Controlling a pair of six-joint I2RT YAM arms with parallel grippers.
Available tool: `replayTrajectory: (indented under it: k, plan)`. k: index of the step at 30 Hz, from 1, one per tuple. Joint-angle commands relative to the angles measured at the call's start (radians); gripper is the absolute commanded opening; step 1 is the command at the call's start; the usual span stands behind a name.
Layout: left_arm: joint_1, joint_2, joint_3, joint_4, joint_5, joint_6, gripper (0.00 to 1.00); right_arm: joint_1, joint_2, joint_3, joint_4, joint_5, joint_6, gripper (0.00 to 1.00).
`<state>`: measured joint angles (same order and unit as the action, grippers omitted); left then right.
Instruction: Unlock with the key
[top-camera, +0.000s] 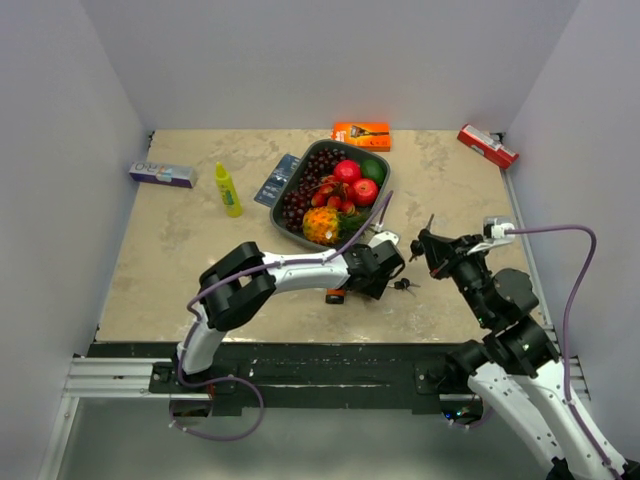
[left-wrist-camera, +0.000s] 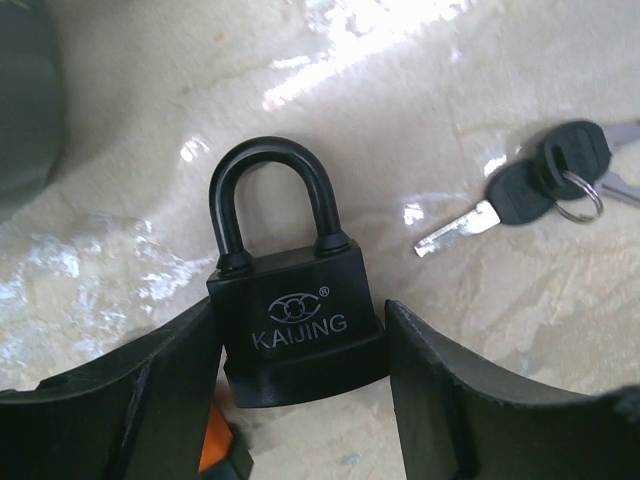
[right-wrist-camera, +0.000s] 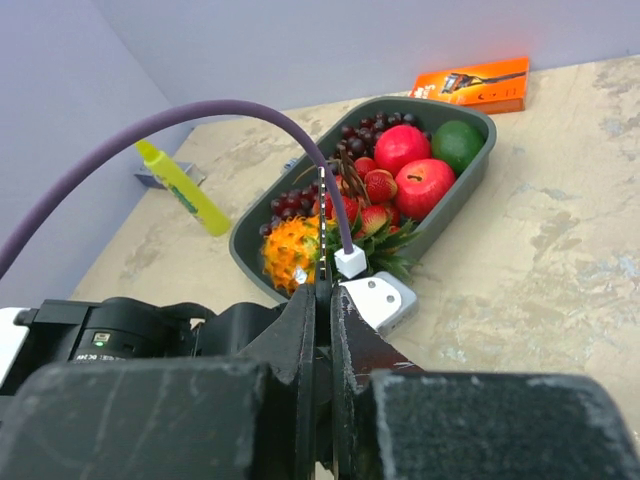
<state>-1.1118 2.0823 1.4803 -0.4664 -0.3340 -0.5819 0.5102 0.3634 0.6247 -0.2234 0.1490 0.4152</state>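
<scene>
A black padlock (left-wrist-camera: 295, 320) marked KAIJING lies flat on the beige table, its shackle shut and pointing away. My left gripper (left-wrist-camera: 300, 335) is at the table's middle in the top view (top-camera: 383, 268). Its fingers (left-wrist-camera: 440, 390) press the lock's wide base from both sides. In the top view the gripper hides the lock. Three black-headed keys on a ring (left-wrist-camera: 545, 180) lie just right of the lock, and show in the top view (top-camera: 403, 285). My right gripper (top-camera: 428, 243) hovers right of them. It is shut (right-wrist-camera: 325, 300) on a thin key blade (right-wrist-camera: 322, 250) that sticks up.
A grey tray (top-camera: 292, 234) of fruit stands right behind the left gripper. A yellow bottle (top-camera: 228, 190), a blue card (top-camera: 277, 180), an orange box (top-camera: 361, 135), a red box (top-camera: 487, 146) and a purple box (top-camera: 160, 174) lie further back. A small orange object (top-camera: 335, 297) lies by the left wrist.
</scene>
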Motion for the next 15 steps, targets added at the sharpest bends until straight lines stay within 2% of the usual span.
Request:
replayTrajectory:
  k: [1,9,15]
  plan:
    - [-0.042,0.016,0.055,-0.092,-0.011,0.020,0.00,-0.001,-0.026,0.061,-0.030,0.035,0.005,0.00]
    - [-0.046,-0.068,0.179,-0.135,-0.036,0.065,0.00,-0.001,-0.037,0.098,-0.071,0.057,-0.001,0.00]
    - [-0.048,-0.132,0.210,-0.140,-0.036,0.122,0.00,0.001,-0.017,0.105,-0.062,0.064,0.005,0.00]
